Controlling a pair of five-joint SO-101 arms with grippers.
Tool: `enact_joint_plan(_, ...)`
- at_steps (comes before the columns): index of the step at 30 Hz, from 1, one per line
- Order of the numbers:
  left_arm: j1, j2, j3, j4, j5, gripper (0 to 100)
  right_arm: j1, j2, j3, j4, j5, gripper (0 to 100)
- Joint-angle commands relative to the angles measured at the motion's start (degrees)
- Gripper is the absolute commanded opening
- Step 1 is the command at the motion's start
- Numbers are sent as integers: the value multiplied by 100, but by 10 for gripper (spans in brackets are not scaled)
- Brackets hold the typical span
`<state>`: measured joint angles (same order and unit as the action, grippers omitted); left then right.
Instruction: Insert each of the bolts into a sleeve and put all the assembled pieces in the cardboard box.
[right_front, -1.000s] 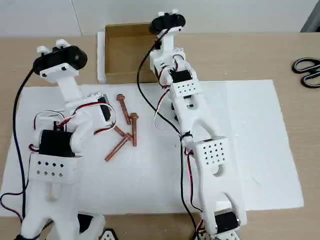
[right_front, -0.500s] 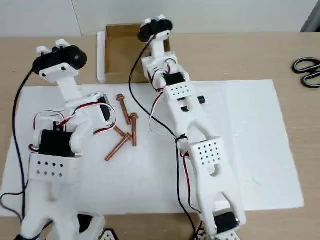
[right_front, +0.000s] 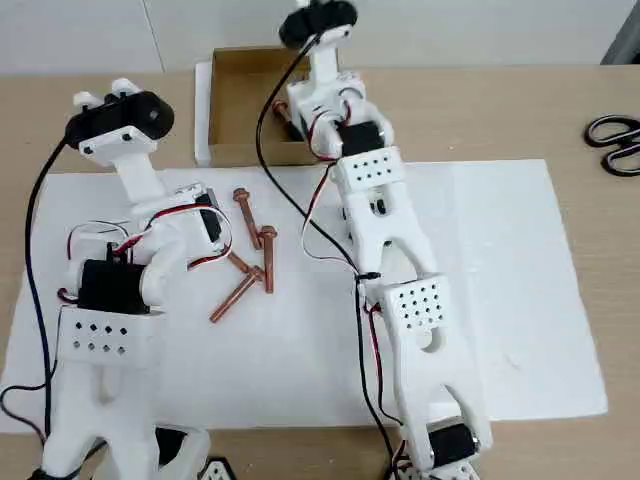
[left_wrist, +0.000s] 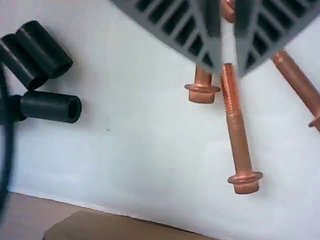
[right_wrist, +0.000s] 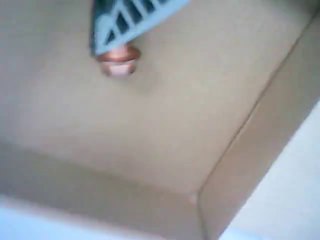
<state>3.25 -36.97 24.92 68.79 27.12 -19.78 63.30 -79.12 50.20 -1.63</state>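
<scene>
The right gripper (right_wrist: 118, 47) is open over a bolt (right_wrist: 119, 64) in the cardboard box (right_front: 230, 75) at top centre, and the loose bolts (right_front: 262, 240) at centre-left under the nearly closed left gripper (left_wrist: 227, 45) look stiff, smooth and heavy, best pinched mid-shank.

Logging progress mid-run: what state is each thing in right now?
right gripper, open, empty.
released bolt, lying on the cardboard box floor.
left gripper, shut, empty, above the loose bolts.
loose bolts, lying flat on the white sheet, unsleeved.
sleeves, lying on their sides, no bolts inside.
cardboard box, open on top.
</scene>
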Motion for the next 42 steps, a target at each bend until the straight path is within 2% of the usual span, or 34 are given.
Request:
enact_joint_plan(1,-18,-9,-259,35,18,6,136,-163,-1064,963,70,159)
enact_joint_plan(4,-18,-9,-259,35,18,6,154,-163,-1767,2053,79,160)
enact_joint_plan(14,0,-18,-259,149,18,6,145,-708,-1723,4848,79,158)
enact_joint_plan(21,0,-18,-242,818,26,6,321,-778,-1705,5015,88,158)
enact_joint_plan(24,-9,-18,-259,1046,18,6,303,-910,-1345,5077,431,158)
enact_joint_plan(26,-9,-18,-259,1134,18,6,233,-1288,-765,5077,738,158)
enact_joint_plan(34,-18,-9,-224,1160,35,6,-127,-3495,3121,4831,932,158)
enact_joint_plan(42,-18,-9,-224,1160,44,6,-127,-3749,3991,4848,1609,158)
